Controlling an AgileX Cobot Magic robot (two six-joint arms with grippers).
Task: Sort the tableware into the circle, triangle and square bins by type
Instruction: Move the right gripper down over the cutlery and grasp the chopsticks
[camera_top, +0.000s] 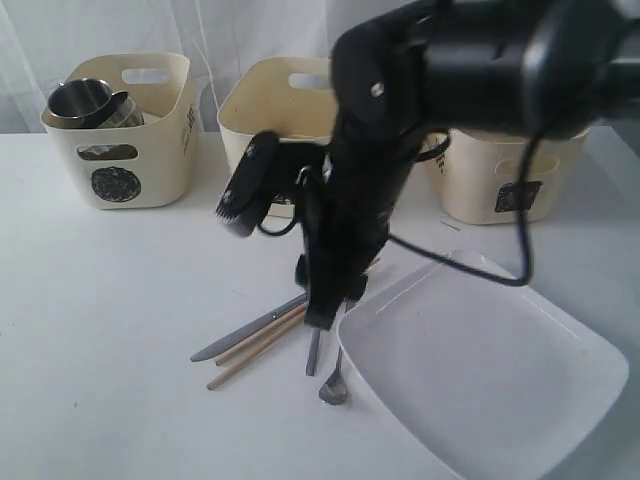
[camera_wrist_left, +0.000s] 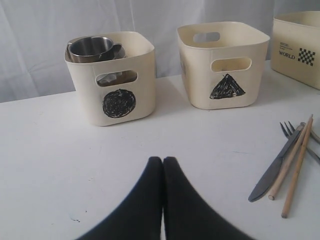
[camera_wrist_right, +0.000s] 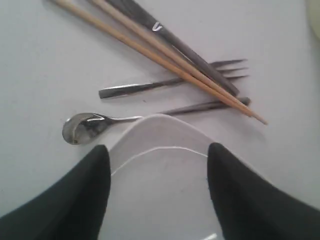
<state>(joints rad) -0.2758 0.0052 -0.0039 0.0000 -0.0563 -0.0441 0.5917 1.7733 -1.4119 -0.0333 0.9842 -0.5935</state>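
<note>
Nearest, the right gripper (camera_wrist_right: 157, 150) moves well above a corner of the plate (camera_top: 490, 370), jaws spread, seemingly not gripping. The spoon (camera_wrist_right: 80, 127), fork (camera_wrist_right: 150, 87), knife (camera_wrist_right: 150, 25) and chopsticks (camera_top: 255, 352) lie beside it, unsorted. The left gripper (camera_wrist_left: 163, 160) is closed, empty. Farthest, mugs (camera_wrist_left: 92, 47) sit in the circle bin (camera_wrist_left: 85, 95).

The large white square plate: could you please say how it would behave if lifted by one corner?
The plate looks rigid and glossy, probably slippery. Being broad, it would likely twist in a corner grip. Sliding it may shove the adjacent spoon.
</note>
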